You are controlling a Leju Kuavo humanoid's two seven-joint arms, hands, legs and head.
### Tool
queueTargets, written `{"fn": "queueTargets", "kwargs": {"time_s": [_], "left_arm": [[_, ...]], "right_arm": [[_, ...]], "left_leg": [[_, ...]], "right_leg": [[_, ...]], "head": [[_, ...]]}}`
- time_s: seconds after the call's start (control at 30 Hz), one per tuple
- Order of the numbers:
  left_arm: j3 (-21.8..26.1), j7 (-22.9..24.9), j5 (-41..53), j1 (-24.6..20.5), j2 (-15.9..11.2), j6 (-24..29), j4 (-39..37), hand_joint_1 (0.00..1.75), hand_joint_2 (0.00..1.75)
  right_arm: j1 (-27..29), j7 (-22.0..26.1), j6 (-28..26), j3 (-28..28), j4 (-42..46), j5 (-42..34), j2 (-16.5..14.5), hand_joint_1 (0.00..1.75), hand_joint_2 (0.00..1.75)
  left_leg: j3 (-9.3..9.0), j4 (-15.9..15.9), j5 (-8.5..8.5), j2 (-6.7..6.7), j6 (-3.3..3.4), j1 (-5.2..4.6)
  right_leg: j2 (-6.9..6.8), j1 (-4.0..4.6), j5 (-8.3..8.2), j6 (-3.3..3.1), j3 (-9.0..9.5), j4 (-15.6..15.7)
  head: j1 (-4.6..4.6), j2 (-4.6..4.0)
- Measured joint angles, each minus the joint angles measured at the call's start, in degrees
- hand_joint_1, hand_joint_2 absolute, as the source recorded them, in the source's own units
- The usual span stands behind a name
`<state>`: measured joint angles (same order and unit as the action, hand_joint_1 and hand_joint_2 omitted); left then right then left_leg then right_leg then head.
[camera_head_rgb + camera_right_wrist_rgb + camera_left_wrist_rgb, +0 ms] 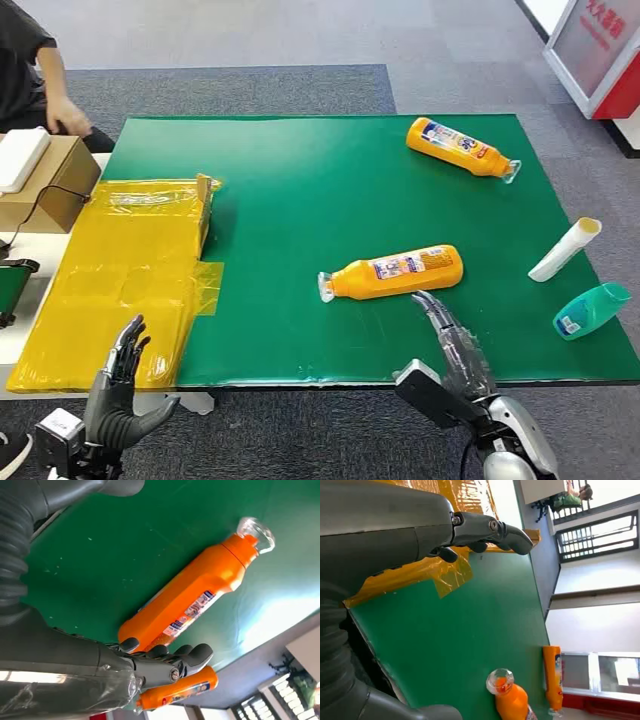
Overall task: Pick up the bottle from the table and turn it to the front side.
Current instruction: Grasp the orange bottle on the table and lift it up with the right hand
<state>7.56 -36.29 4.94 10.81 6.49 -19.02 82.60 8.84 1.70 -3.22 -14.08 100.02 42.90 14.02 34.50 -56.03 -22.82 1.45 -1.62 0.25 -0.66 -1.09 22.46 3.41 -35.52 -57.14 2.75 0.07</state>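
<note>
An orange bottle (396,271) (510,700) (188,600) lies on its side in the middle of the green table (302,200), clear cap pointing left and a label facing up. My right hand (453,340) (162,662) hovers just in front of the bottle's base end, fingers stretched toward it, holding nothing. My left hand (121,385) (486,530) is raised at the table's near left corner, fingers apart and empty. A second orange bottle (460,148) (554,677) (177,690) lies at the far right.
A white tube (564,249) and a teal bottle (591,310) lie by the table's right edge. Yellow plastic bags (121,280) cover the left end, beside a cardboard box (56,180). A person (38,80) sits at the far left.
</note>
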Motion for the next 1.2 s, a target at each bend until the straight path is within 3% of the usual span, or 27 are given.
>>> {"fn": "queueTargets", "kwargs": {"time_s": [0.3, 0.5, 0.83, 1.2], "left_arm": [[0.26, -0.85, 0.54, -2.22, -0.09, -1.68, -2.94, 0.00, 1.75], [0.16, -1.33, 0.99, -3.62, -0.09, -2.05, -4.93, 0.00, 1.75], [-0.37, -1.51, 0.85, -5.55, -0.35, -1.94, -7.67, 0.00, 1.75], [-1.45, -1.55, 0.43, -6.73, -0.75, -1.74, -9.83, 0.00, 1.75]], "right_arm": [[-13.92, -4.73, 11.02, -1.49, -6.91, -0.14, 5.96, 0.00, 1.75], [-25.16, -6.33, 15.99, -5.49, -15.73, -2.29, 7.86, 0.00, 1.75], [-38.96, -6.50, 19.17, -13.25, -32.24, -4.54, 7.35, 0.00, 1.75], [-47.06, -5.67, 19.12, -19.20, -46.40, -4.18, 4.15, 0.00, 1.75]], "left_leg": [[0.02, 0.00, 0.11, 0.01, 0.03, 0.00], [0.03, 0.00, 0.21, 0.00, 0.01, 0.00], [0.08, 0.00, 0.29, -0.01, 0.03, 0.00], [0.11, 0.00, 0.30, -0.03, 0.02, 0.00]], "right_leg": [[0.00, 0.00, -0.09, 0.00, -0.01, 0.00], [-0.01, 0.00, -0.15, 0.03, -0.01, 0.00], [-0.04, 0.01, -0.16, 0.03, -0.03, -0.01], [-0.05, 0.01, -0.17, 0.03, -0.06, -0.01]], "head": [[0.00, 0.00], [0.01, 0.00], [0.01, 0.00], [-0.01, 0.00]]}}
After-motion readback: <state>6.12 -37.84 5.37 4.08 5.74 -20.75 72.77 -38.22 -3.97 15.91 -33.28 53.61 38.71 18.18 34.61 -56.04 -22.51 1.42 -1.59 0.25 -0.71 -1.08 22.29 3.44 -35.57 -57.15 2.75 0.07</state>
